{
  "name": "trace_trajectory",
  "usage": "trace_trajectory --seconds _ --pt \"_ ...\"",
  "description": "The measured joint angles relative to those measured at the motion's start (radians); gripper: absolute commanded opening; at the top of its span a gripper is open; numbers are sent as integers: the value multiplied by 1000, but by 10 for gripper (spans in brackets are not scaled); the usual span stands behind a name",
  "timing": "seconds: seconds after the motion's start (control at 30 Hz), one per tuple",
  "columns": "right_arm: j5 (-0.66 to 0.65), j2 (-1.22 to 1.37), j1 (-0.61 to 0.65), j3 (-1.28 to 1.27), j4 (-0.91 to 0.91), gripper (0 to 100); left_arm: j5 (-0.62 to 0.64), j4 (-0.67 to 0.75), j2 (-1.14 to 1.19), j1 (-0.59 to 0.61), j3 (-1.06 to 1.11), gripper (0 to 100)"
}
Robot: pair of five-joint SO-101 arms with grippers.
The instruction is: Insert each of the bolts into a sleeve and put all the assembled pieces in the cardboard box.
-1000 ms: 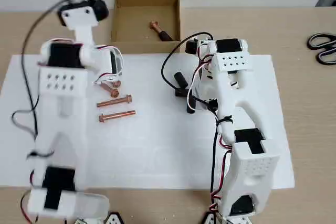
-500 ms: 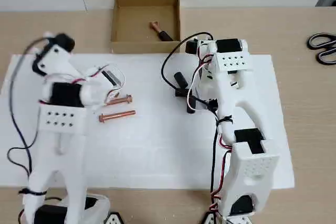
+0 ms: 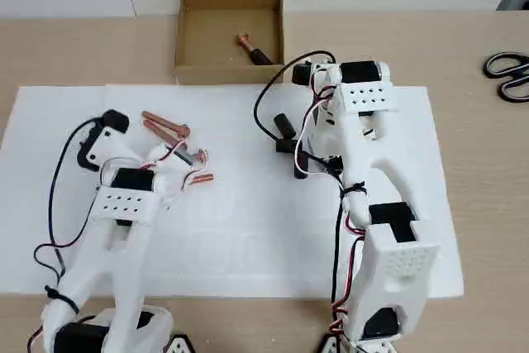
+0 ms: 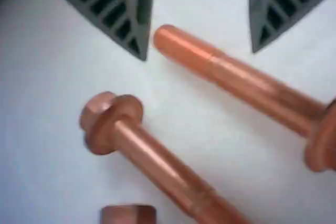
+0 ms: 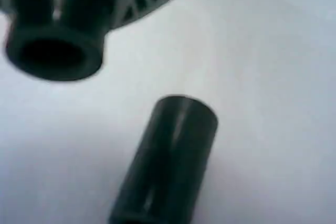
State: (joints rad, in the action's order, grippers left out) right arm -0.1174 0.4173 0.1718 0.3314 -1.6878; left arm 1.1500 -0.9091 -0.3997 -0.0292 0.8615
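Several copper bolts lie on the white sheet (image 3: 248, 229) at the left. Two bolts (image 3: 164, 125) rest side by side; another bolt (image 3: 201, 178) pokes out from under my left gripper (image 3: 188, 159). That gripper (image 4: 199, 51) stands open just above the sheet, with the tip of one bolt (image 4: 236, 80) between its grey fingertips (image 4: 134, 30). A second bolt (image 4: 152, 156) lies beside it. My right gripper (image 3: 302, 159) is shut on a black sleeve (image 5: 52, 51), held above another sleeve (image 5: 168, 156) that lies on the sheet. The cardboard box (image 3: 190, 31) holds one assembled piece (image 3: 254, 50).
A loose black sleeve (image 3: 285, 126) lies by the right arm's cables. Scissors (image 3: 508, 72) sit on the wooden table at the far right. The box stands beyond the sheet's far edge.
The left arm has drawn back from near the box and come down over the bolts, uncovering two bolts farther back. The right arm has not moved.
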Motion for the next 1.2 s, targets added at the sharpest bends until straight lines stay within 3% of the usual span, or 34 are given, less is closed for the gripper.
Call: trace_trajectory --seconds 0.33,0.53,0.73,0.87,1.07,1.2 --pt "0 0 0 0 0 4 43 -6 0 2 -2 123" --pt "0 0 0 0 0 4 46 -176 0 2 -150 123" --pt "0 0 0 0 0 4 52 -206 6 3 -190 123" --pt "0 0 0 0 0 4 71 -229 100 64 -288 123" --pt "0 0 0 0 0 4 68 -456 321 81 -568 119" --pt "0 0 0 0 0 4 72 -531 451 83 -658 119"
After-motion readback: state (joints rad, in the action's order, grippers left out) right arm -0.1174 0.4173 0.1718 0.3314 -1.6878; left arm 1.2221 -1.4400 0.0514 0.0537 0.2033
